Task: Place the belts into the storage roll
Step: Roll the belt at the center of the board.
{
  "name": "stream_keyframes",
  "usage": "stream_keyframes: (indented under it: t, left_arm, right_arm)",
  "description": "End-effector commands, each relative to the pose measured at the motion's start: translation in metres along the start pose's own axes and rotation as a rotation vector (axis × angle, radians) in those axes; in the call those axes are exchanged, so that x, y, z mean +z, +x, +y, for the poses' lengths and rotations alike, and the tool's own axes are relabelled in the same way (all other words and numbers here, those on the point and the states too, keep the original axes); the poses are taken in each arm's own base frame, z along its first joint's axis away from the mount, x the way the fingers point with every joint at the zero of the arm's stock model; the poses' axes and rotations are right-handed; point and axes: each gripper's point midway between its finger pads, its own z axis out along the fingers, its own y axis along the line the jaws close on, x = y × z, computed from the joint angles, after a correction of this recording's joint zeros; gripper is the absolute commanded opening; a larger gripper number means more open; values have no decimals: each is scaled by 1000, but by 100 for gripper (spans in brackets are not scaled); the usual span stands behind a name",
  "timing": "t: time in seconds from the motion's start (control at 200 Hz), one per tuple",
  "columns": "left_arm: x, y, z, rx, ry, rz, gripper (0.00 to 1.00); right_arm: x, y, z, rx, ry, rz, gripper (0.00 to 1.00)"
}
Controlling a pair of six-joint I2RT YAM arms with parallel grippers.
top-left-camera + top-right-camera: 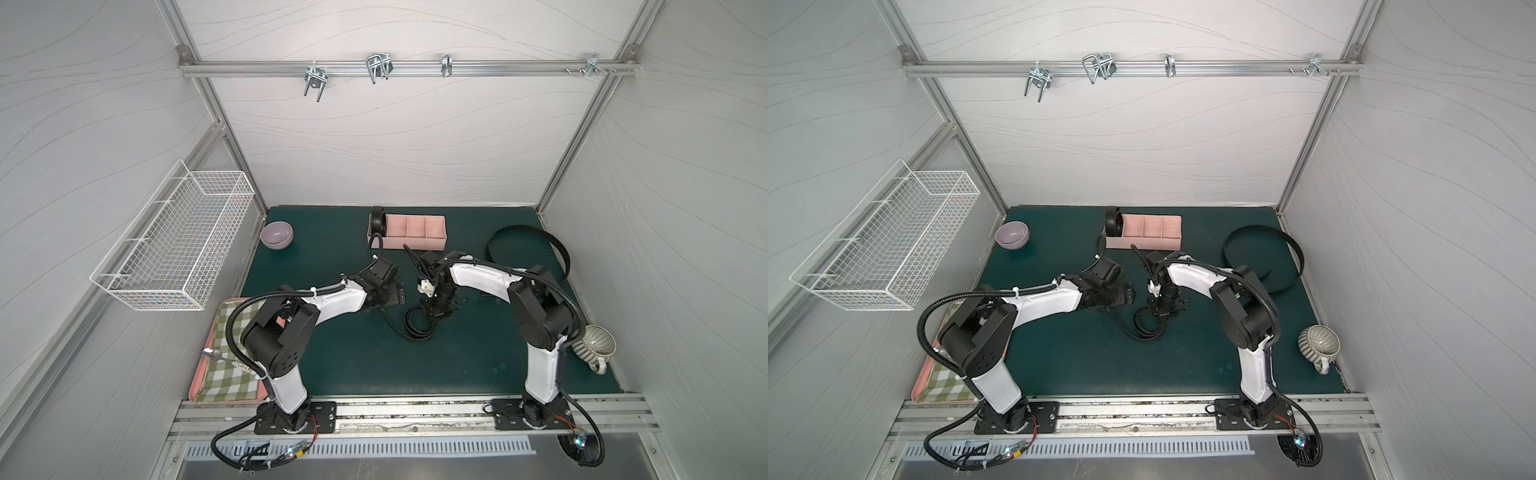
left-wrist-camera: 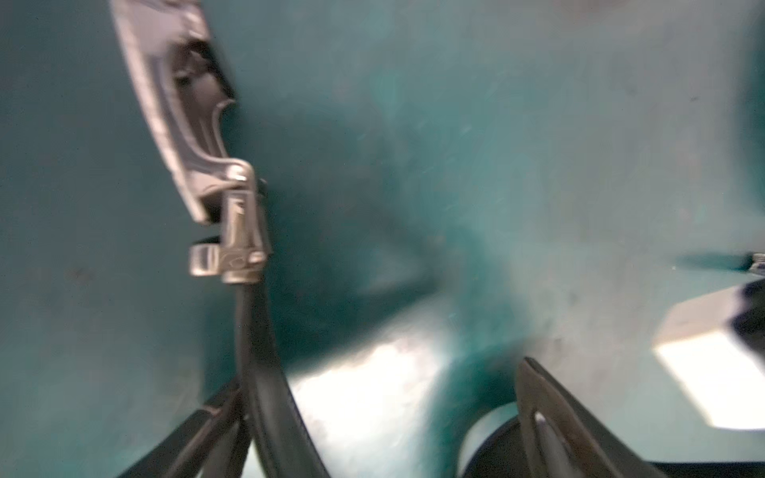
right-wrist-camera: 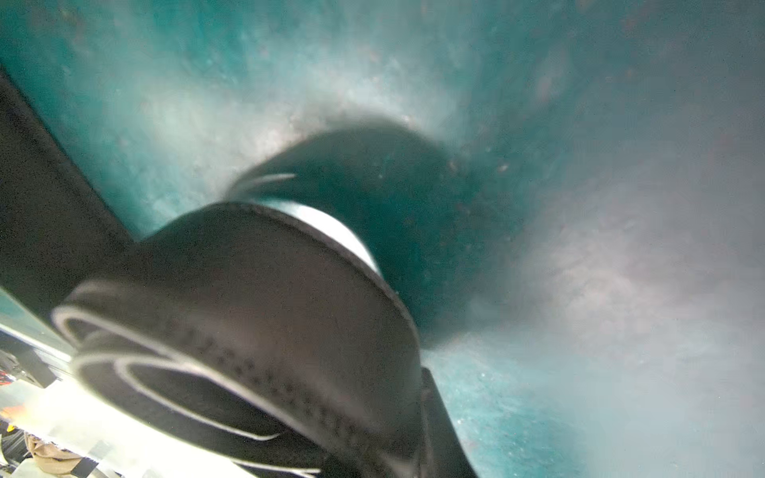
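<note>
The right hand (image 1: 432,315) clamps a black belt (image 3: 248,310) wound into a loose flattened coil, while its silver-buckled end (image 2: 232,231) lies before the left hand (image 1: 397,296), spread wide, gripping nothing.

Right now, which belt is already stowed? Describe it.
At the back of the green mat lies the pink storage roll. In its end compartment nearest the purple bowl stands a tight black coil. Unlike the loose belt and the half-coiled belt, it sits inside the roll.
</note>
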Motion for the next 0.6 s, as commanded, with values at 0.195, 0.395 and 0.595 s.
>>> stream_keyframes:
  t: [0.195, 0.395, 0.595]
  left_arm:
    - [-5, -42, -60, 53, 218, -90, 87]
    - [-21, -30, -9, 2, 49, -80, 91]
    - [-48, 7, 19, -47, 42, -35, 99]
  right_arm:
    - [17, 11, -5, 38, -20, 85, 7]
    - [19, 11, -5, 49, -38, 90, 7]
    - [21, 12, -5, 53, -43, 93, 7]
